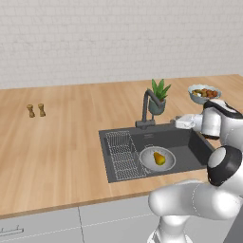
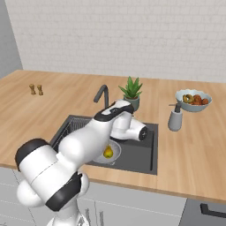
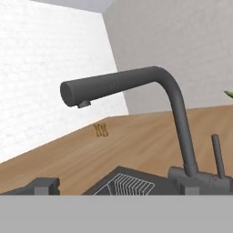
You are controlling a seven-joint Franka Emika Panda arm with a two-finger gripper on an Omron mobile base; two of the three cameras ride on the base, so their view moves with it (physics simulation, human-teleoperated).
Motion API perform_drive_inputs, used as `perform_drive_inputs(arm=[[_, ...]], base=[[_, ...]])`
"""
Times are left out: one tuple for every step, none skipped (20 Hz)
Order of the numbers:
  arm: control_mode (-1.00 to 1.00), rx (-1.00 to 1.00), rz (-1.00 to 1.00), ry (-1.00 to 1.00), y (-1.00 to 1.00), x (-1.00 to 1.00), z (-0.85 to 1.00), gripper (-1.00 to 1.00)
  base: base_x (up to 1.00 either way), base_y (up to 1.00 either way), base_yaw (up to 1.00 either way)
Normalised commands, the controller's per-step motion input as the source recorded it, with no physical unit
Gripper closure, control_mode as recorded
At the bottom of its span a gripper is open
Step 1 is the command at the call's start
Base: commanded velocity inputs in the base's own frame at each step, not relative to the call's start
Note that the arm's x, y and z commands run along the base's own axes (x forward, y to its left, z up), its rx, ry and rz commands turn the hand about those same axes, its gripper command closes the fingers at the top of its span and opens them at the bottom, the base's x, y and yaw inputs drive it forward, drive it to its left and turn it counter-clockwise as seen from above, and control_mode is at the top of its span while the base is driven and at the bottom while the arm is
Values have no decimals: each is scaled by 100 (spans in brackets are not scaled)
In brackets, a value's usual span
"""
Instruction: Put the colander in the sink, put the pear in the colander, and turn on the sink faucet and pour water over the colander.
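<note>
Pear (image 1: 159, 158) is sitting in the colander (image 1: 157, 159) inside the sink (image 1: 190, 142); pincer (image 1: 179, 122), gaping wide, is hanging at the faucet's (image 1: 146, 108) three o'clock, lining up for its lever.

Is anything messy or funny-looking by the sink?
Nothing stands out. The pear sits in the colander, which rests flat in the sink. The faucet stands upright with no water coming out, and nothing is spilled on the counter.
</note>
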Motion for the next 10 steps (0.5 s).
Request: perform_drive_inputs(arm=[[-100,0,-20,-3,0,22,0,-100],[-100,0,-19,-6,0,14,0,-100],[-100,0,-16,-10,0,7,0,-100],[-100,0,-14,-11,0,1,0,-100],[-100,0,-10,-8,0,0,0,-100],[-100,0,-6,-9,0,0,-4,-100],[-100,0,0,-6,0,1,-10,-100],[-100,0,0,-6,0,0,-10,-100],[-100,0,0,-6,0,0,-8,-100],[-100,0,0,-3,0,0,-14,-100]], base=[[0,0,0],[0,0,0],[0,0,0],[0,0,0],[0,0,0],[0,0,0],[0,0,0],[0,0,0],[0,0,0],[0,0,0]])
